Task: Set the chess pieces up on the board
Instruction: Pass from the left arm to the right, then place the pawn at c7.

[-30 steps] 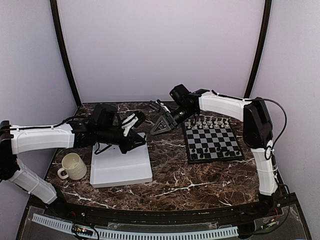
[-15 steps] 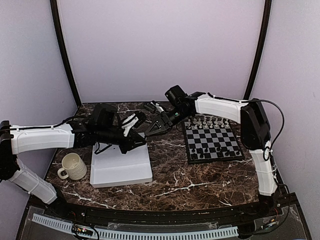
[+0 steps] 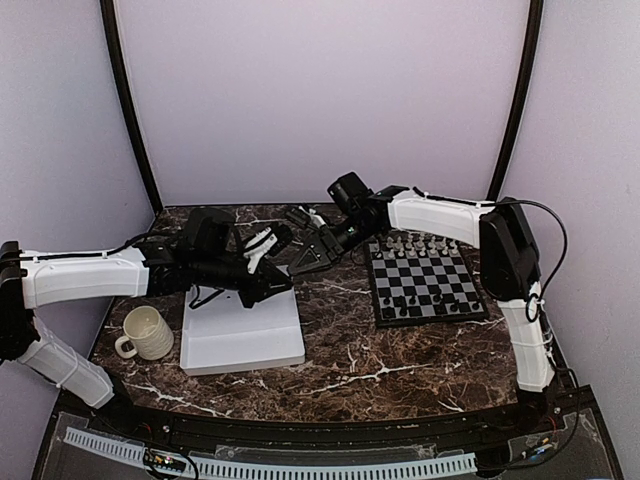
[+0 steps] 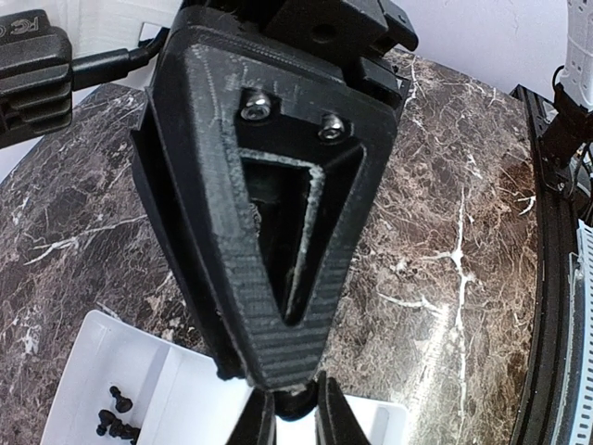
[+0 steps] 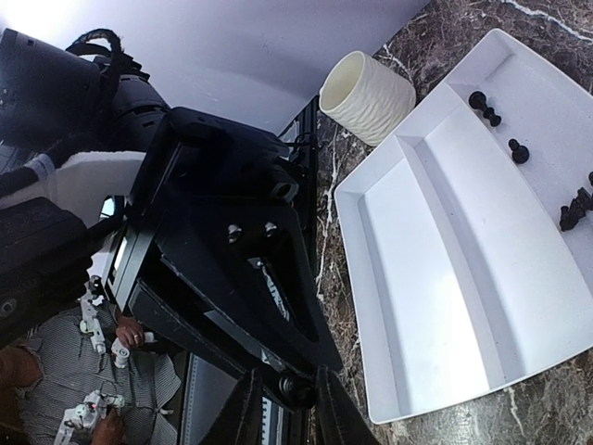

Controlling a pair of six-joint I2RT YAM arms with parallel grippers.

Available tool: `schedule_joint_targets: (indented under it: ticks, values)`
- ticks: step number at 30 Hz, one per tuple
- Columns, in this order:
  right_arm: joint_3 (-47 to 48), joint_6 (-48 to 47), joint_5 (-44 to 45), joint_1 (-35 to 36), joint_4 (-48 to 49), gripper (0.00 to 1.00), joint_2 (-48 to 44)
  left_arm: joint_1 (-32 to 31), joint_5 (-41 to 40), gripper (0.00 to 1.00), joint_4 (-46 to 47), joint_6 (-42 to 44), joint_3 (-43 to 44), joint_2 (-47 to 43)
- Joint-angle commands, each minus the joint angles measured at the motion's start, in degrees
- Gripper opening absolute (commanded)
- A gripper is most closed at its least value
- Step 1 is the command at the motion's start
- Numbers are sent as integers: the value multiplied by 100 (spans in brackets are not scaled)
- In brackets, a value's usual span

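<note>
Showing board (image 3: 425, 282) overhead, tray (image 5: 435, 278) chess pieces (image 5: 519, 151) wrist-side; left gripper (image 4: 295, 426), right gripper (image 5: 285, 417) closure unclear.

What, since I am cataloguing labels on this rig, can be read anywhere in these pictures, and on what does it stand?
No text can be read with certainty.
Pale raised marks on the black block at the top left of the left wrist view: cut off and too blurred to read.
mug, tray, board: no lettering shows.

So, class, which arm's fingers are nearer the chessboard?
Right. The right fingers hang just left of the chessboard; the left fingers sit farther left, over the white tray.
</note>
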Motion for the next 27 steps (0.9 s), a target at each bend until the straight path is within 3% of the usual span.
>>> schedule_joint_targets:
  ticks: [1,6,8,11,14,20,27]
  values:
    - [-56,-41,-146,107,111,16,56,-18,-40,10,106,84,28,-107]
    - [15,-237,-19,107,-22,0,49,-22,-131,12,97,62,35,-69]
    - [130,-427,135,103,-209,0,43,-25,-251,19,89,45,37,-46]
    - [352,-1018,599,62,-738,0,-46,-19,-397,38,78,73,15,-45]
    - [322,-1634,1445,-109,-1123,0,-392,-22,-450,46,107,171,-149,-152]
    - [-1290,-2347,3684,-831,-787,0,-1913,-18,-825,50,367,158,-324,-354]
    - [-3275,-2650,5054,-2093,-42,0,-3483,18,-1187,50,248,85,-176,-159]
